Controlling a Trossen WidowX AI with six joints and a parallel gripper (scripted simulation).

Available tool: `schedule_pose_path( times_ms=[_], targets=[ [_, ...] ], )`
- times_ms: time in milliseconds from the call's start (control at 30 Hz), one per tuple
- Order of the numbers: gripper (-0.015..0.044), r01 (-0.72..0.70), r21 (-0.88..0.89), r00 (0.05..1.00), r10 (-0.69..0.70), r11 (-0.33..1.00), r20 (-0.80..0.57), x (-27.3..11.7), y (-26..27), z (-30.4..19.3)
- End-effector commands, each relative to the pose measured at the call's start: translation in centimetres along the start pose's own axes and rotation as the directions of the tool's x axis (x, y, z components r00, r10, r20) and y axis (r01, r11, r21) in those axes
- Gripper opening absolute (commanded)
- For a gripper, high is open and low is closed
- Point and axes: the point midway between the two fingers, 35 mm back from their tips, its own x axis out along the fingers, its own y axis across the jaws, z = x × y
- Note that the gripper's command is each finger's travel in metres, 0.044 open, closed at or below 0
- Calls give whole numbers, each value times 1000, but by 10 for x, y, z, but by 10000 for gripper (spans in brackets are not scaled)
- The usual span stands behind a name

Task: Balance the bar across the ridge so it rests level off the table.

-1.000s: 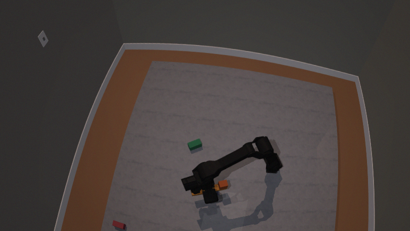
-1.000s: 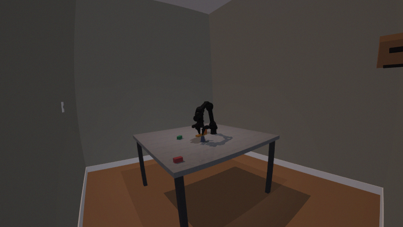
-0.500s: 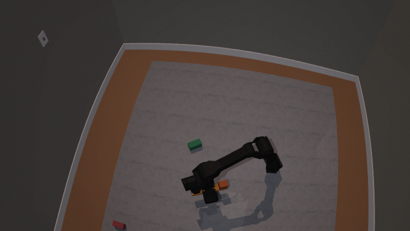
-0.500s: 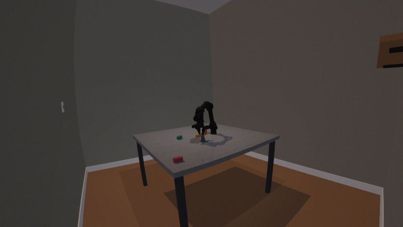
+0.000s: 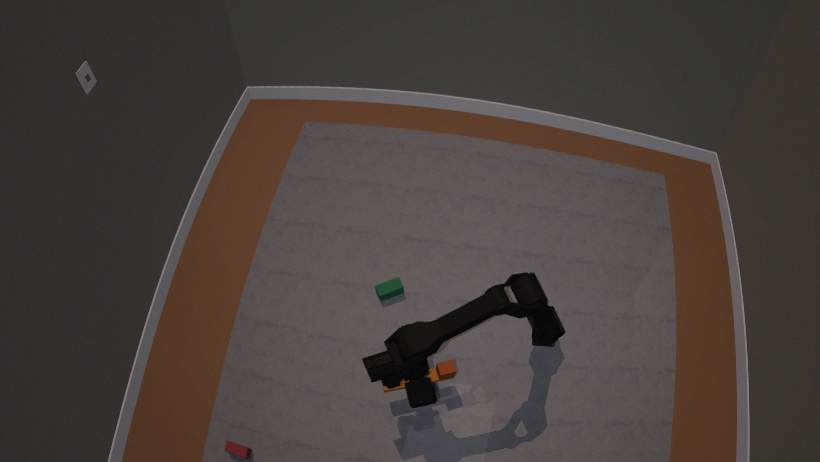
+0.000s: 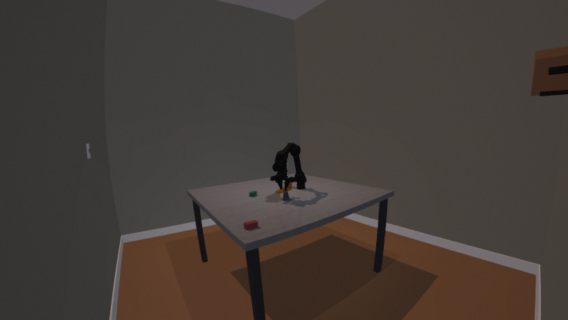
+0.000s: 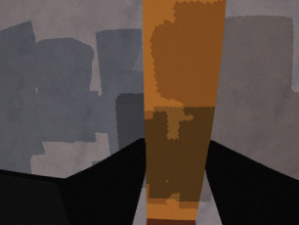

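Note:
The orange-yellow bar point(image 5: 396, 388) point(image 6: 279, 191) point(image 7: 195, 64) has a darker orange block point(image 5: 446, 369) point(image 6: 289, 185) at one end. My gripper point(image 7: 174, 147) is shut on the bar, with one black finger on each side of it. In the top view the arm hides the fingertips and the middle of the bar. The ridge point(image 6: 285, 195) is a small dark blue wedge standing on the table, in front of the bar and fingers in the exterior view. Whether the bar touches the ridge cannot be told.
A green block point(image 5: 389, 288) point(image 6: 252, 193) lies on the table point(image 5: 459, 206) point(image 6: 222, 202) to one side of the arm. A red block point(image 5: 236, 448) point(image 6: 251, 224) lies near a table corner. The arm's base point(image 6: 300, 184) stands beyond the bar in the exterior view.

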Motion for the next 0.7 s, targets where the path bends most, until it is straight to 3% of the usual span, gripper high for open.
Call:
schedule_pose_path(
  times_ms=[0,667],
  targets=[
    [0,-3,1,1000,3,1000,-1,1,0,0],
    [0,-3,1,1000,3,1000,-1,2,0,0]
  ],
)
